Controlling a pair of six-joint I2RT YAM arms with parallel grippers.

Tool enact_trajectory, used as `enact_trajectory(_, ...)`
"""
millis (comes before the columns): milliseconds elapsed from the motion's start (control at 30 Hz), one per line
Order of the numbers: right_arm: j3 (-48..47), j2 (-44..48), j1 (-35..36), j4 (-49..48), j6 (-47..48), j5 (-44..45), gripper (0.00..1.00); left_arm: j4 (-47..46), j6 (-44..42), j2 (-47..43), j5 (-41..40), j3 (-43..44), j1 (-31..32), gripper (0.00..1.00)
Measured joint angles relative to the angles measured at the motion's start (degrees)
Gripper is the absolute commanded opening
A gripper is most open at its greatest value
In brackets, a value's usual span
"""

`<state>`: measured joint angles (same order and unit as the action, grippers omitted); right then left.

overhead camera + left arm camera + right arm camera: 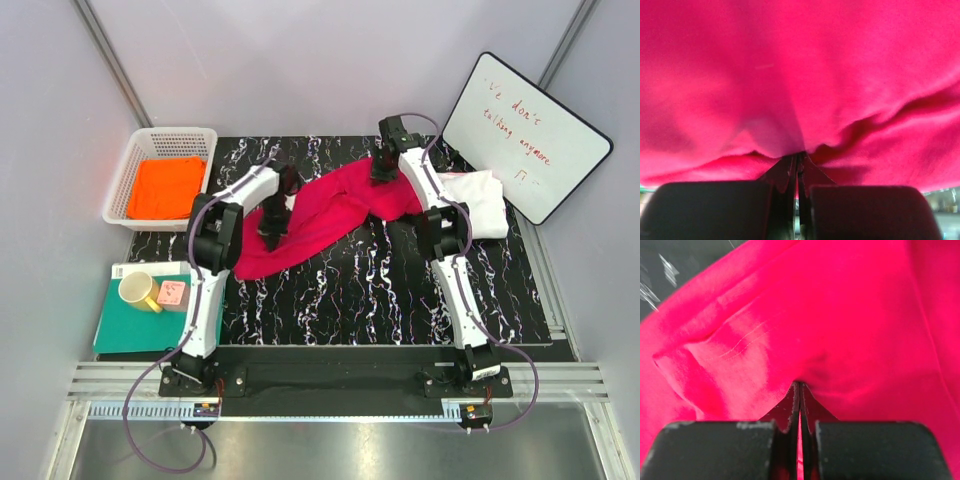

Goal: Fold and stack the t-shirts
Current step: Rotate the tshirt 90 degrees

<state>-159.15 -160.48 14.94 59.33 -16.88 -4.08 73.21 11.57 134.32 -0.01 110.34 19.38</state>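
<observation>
The crimson-pink t-shirt (325, 215) lies stretched across the black marbled mat, from lower left to upper right. My left gripper (275, 226) is shut on its left part; the cloth (800, 75) fills the left wrist view, pinched at the fingertips (798, 156). My right gripper (384, 170) is shut on the shirt's upper right edge; the cloth (820, 315) bunches at the fingertips (799, 386). The white t-shirt (482, 200) lies folded at the right, partly under my right arm. The orange t-shirt (166, 187) lies folded in the white basket (134, 160).
A whiteboard with red writing (525, 135) leans at the back right. A teal-green board (120, 335) at the left holds a yellow mug (140, 291) and a pink block (173, 293). Grey walls enclose the mat (380, 300).
</observation>
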Motion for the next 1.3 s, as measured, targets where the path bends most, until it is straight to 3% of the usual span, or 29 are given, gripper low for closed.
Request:
enact_trajectory(200, -0.04, -1.62, 0.00, -10.82, -1.46, -2.95, 0.00, 1.31, 0.44, -2.71, 3.82, -6.16, 5.64, 0.00)
enact_trajectory(367, 0.76, -1.11, -0.07, -14.80, -1.33, -3.98, 0.00, 0.92, 0.79, -4.76, 4.02, -8.74, 6.21, 0.00)
enact_trajectory(767, 31.17, 23.43, -3.23, -16.98, -4.37, -5.09, 0.00, -4.31, 0.07, -7.54, -3.78, 4.85, 5.07, 0.00)
enact_trajectory(967, 39.76, 27.41, -8.02, -17.09, -7.30, -5.01, 0.00, -5.68, -1.01, -1.99, -4.96, 8.66, 1.90, 0.00)
enact_trajectory(1133, 39.43, 24.48, -9.90, -14.25, -7.50, -4.07, 0.00, -5.66, -1.29, 1.95, -6.25, 7.23, -2.71, 0.00)
enact_trajectory(1300, 30.80, 16.70, -9.33, -12.11, -7.41, -4.07, 0.00, -5.51, -1.29, 2.03, -7.06, 5.84, -3.85, 0.00)
